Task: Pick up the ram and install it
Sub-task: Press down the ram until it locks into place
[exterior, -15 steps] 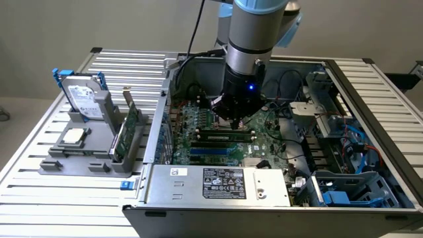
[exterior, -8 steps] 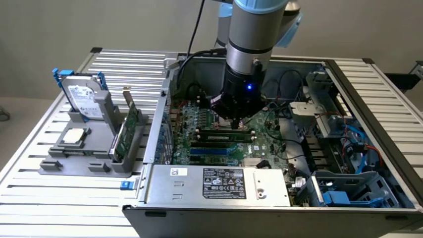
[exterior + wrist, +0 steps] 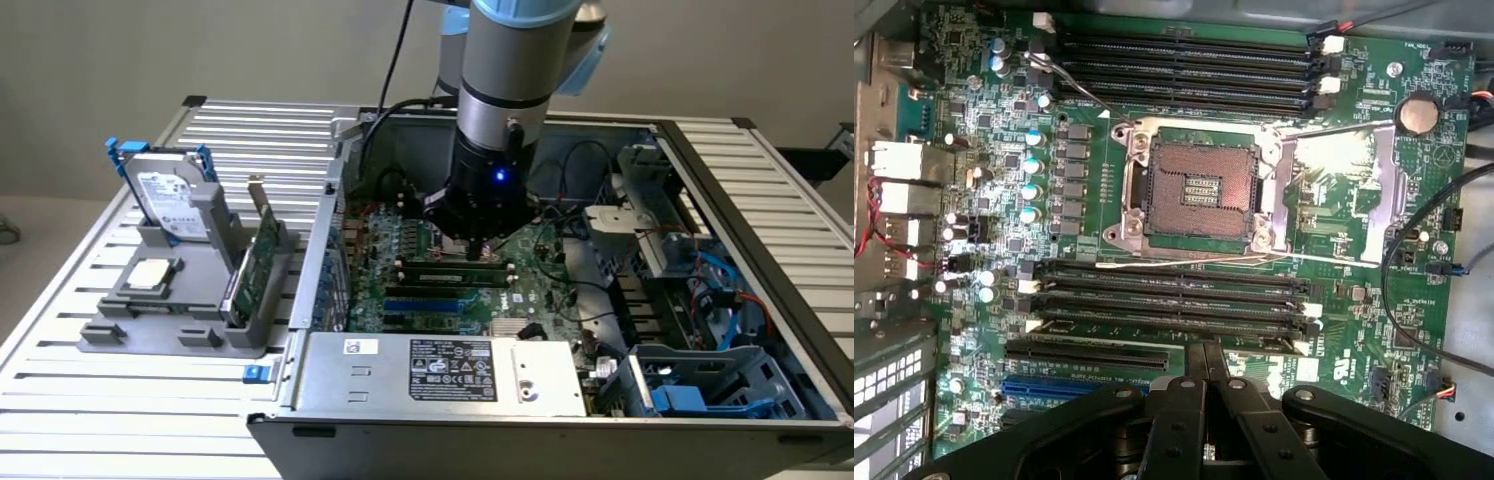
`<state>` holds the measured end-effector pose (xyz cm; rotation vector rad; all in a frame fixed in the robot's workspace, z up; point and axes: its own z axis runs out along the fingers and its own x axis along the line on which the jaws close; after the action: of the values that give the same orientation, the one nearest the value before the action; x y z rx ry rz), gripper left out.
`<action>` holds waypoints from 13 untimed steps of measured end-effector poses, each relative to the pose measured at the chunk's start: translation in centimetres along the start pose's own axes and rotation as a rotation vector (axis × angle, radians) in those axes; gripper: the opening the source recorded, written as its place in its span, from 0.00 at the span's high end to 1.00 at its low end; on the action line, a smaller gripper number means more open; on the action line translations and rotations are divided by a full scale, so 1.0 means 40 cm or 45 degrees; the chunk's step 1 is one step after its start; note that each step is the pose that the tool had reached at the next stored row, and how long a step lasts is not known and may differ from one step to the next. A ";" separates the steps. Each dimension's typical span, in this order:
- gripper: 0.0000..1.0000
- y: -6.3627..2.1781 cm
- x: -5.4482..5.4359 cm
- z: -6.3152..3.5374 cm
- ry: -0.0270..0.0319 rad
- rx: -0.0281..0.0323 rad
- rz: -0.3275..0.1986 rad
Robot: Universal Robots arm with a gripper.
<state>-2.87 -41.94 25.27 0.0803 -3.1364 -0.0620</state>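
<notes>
One ram [image 3: 447, 263] sits lengthwise in a black slot on the motherboard [image 3: 534, 285], inside the open computer case [image 3: 400, 420]. It stands upright in the slot, green edge up, right under my pincer [image 3: 483, 245].

My pincer fingers are together, tips meeting in a narrow point, not clamped around the stick. In the wrist view the pincer [image 3: 1204, 352] points down at the nearest slot of the lower bank of four. I can't tell if the tips touch the stick or stop just above it.

Beyond that bank is the bare processor socket [image 3: 1194, 190], with four more black slots on its far side and a coin battery [image 3: 1417, 112] near them. A blue slot [image 3: 1064, 385] lies just beside my fingers.

In the exterior view a labelled power supply box [image 3: 441, 370] fills the case's near edge. On that view's left, outside the case, a grey stand [image 3: 147, 335] holds a hard drive [image 3: 171, 190] upright and a green card [image 3: 260, 262] on edge. Everything rests on a slatted table [image 3: 787, 200].
</notes>
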 end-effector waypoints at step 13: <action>0.89 -0.023 0.033 -0.002 -0.0010 -0.0144 0.006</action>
<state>-4.14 -42.94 25.32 0.0724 -3.1366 -0.0798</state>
